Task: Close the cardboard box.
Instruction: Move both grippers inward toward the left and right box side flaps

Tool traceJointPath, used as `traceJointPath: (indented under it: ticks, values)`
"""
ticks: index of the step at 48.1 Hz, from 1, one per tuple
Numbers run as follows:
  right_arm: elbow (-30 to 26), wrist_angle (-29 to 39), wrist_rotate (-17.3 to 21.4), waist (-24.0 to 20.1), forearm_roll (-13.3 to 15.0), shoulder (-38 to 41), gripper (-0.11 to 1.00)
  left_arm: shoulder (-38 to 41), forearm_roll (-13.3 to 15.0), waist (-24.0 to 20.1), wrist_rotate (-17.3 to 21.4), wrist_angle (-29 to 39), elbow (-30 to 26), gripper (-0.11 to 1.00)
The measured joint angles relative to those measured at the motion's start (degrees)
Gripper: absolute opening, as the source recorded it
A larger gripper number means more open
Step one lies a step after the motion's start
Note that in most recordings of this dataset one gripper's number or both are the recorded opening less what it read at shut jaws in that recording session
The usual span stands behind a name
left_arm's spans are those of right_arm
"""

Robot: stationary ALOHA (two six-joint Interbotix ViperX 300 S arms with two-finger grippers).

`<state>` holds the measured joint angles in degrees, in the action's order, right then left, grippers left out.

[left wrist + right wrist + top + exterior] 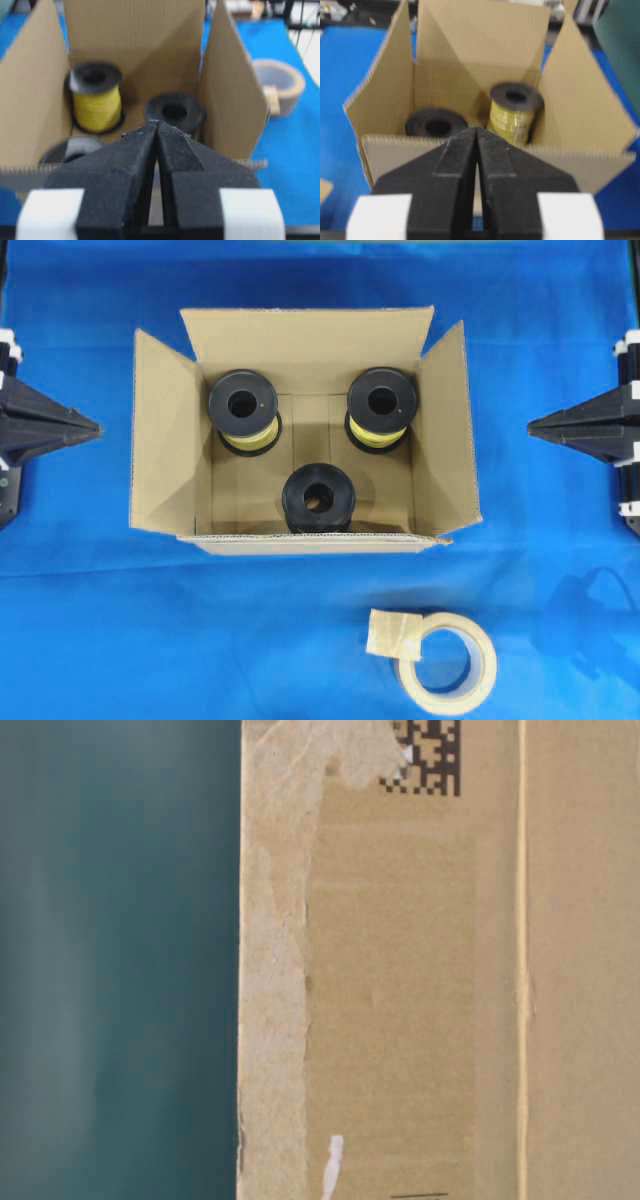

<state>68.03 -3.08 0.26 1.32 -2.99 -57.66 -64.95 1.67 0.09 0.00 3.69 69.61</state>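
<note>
Cardboard box (300,430) sits centre of the overhead frame on the blue cloth (100,620), top open. All four flaps stand up or splay outward: far flap (305,335) upright, left flap (160,430) and right flap (450,430) angled out, near flap (320,543) seen edge-on.

Contents, counted: three black-flanged spools, standing on end.
- Upper left spool (244,408), wound with yellow cord.
- Upper right spool (381,405), also yellow.
- Lower centre spool (318,497), winding colour not visible from overhead.

Table-level view is filled on the right by a box wall at very close range: black printed square code (430,755) at top, torn paler strip where tape was peeled (272,970), small white scrap at the bottom edge. Left part of that frame is blurred teal.

One roll of beige tape (447,657) lies flat on the cloth at lower right of the overhead frame, well apart from the box, loose end folded back at its upper left.

Left gripper (98,427) at the left edge, right gripper (531,423) at the right edge, both clear of the box and pointing toward it. Both wrist views show the black fingers pressed together with nothing between them.
</note>
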Motion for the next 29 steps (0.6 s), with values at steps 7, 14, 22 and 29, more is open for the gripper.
traceJointPath:
  ticks: [7, 14, 22, 29]
  values:
    - [3.1, -1.1, 0.1, 1.1, -1.2, 2.9, 0.0, 0.4, 0.1, -0.1, -0.2, 0.8, 2.7, 0.0]
    - [5.5, -5.4, 0.1, 1.4, -2.3, 7.9, 0.0, 1.7, 0.3, -0.2, -0.5, 0.6, 4.5, 0.0]
    - [6.9, -10.2, 0.1, 1.5, -3.6, 13.9, 0.0, 4.3, 0.4, -0.2, -1.6, -1.7, 6.7, 0.0]
    - [7.3, -13.4, 0.1, 1.5, -4.3, 17.8, 0.0, 6.7, 0.4, -0.1, -2.5, -5.1, 8.0, 0.0]
